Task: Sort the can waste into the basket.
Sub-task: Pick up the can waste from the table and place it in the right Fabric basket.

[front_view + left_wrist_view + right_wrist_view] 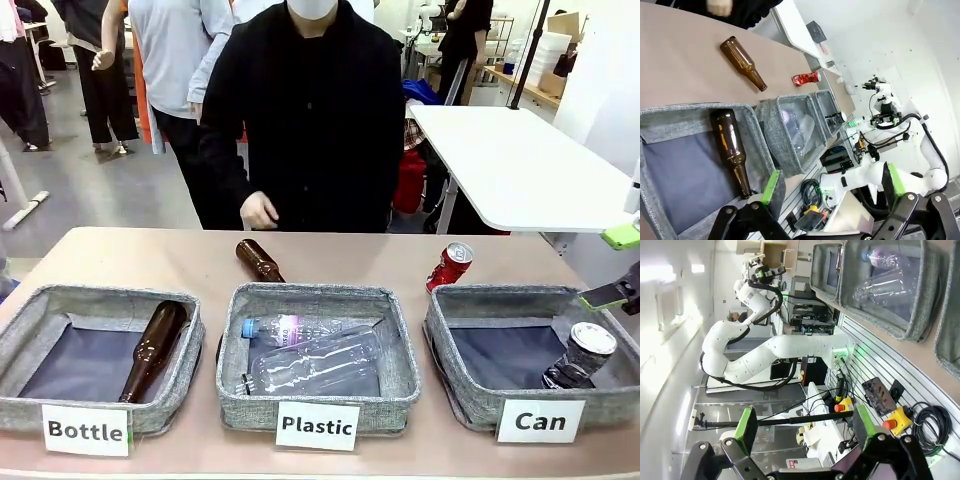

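Front view: three grey woven baskets stand in a row along the near edge of a table (110,250), labelled Bottle, Plastic and Can from left to right. The Can basket (452,352) is at the right. The grey-black can (578,358) is inside it near the right wall. It is tilted, with its long axis rising from lower left to upper right and its silver lid uppermost. The red can (450,266) is on the table just behind the basket's far left corner. It also slants from lower left to upper right, with its silver top pointing up and to the right. The right gripper (613,266) shows at the right edge above the basket, its green pads spread well apart with nothing between them. A person in black stands at the far side, one hand (259,211) near the table edge.

Left wrist view: the left gripper (832,182) has its fingers wide apart and empty, near the Bottle basket (670,122), which holds a brown bottle (731,150). Farther off, the red can (806,78) lies on its side on the table. Its long axis runs across the picture and its top points right.

Right wrist view: the right gripper (805,425) is spread wide and empty. The Plastic basket (925,300) is at the upper right.
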`<state>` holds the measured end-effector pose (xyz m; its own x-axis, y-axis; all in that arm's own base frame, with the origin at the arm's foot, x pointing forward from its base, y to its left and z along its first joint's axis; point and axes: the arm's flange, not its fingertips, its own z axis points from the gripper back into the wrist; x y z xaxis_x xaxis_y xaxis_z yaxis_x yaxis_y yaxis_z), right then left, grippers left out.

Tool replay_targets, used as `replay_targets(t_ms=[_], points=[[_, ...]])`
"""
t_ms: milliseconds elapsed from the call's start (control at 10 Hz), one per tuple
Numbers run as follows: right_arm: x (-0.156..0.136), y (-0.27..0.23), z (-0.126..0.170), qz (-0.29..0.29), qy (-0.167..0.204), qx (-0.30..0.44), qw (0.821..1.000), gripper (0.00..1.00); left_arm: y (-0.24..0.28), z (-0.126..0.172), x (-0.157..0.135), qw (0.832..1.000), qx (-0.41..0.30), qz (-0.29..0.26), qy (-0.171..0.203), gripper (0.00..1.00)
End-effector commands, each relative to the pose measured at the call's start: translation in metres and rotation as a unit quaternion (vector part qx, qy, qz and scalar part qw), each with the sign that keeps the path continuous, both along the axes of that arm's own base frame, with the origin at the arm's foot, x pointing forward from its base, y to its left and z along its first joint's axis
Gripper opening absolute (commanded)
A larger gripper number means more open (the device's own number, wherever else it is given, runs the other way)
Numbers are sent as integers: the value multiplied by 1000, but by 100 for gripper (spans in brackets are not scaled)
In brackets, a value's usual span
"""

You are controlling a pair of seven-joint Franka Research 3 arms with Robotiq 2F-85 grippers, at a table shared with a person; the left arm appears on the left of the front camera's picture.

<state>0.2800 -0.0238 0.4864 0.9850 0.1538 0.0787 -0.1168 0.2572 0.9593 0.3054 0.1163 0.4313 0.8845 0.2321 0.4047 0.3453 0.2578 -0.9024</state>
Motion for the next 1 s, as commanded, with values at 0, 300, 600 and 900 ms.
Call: replay_targets(t_ms=[0,300,600,900], points=[[-1,1,1,2,-4,0,1000,100,1,-1,-1,1000,-3,6,-1,100],[-1,1,1,2,-4,0,1000,100,1,-1,-1,1000,-3,6,-1,100],[62,-25,4,45,-272,-117,954,100,1,-1,-1,1000,-3,6,-1,100],[111,-37,-28,96,-462,-251,845,100,1,-1,-1,1000,-3,6,-1,100]])
